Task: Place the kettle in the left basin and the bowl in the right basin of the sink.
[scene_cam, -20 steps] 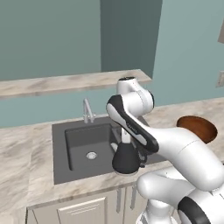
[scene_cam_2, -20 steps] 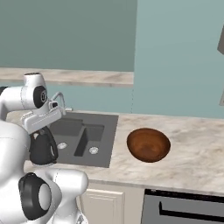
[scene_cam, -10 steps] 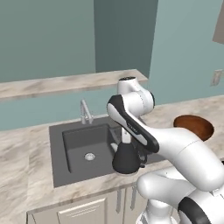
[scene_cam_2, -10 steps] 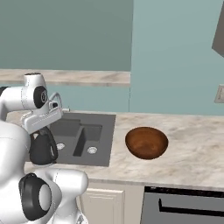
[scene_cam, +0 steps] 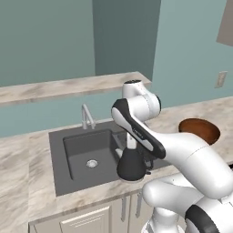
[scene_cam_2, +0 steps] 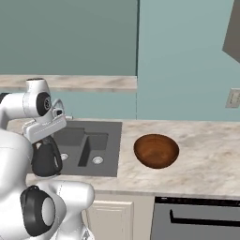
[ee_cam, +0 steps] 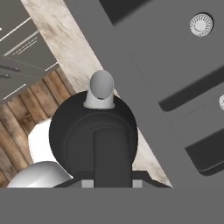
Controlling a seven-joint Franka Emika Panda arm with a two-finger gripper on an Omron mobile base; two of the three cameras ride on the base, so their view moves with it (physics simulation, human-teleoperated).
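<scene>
Both jaws show beside the kettle [ee_cam: 94, 131] handle they clasp.

a rendered home kitchen: a marble-patterned bench [scene_cam_2: 197, 164] with a dark grey double-basin sink [scene_cam: 63, 166] set into it and a slim silver faucet [scene_cam: 86, 116] at its back edge, cream cabinet doors [scene_cam: 86, 220] below, an oven front [scene_cam_2: 197, 218], teal walls and a wall outlet [scene_cam_2: 233, 98].
</scene>
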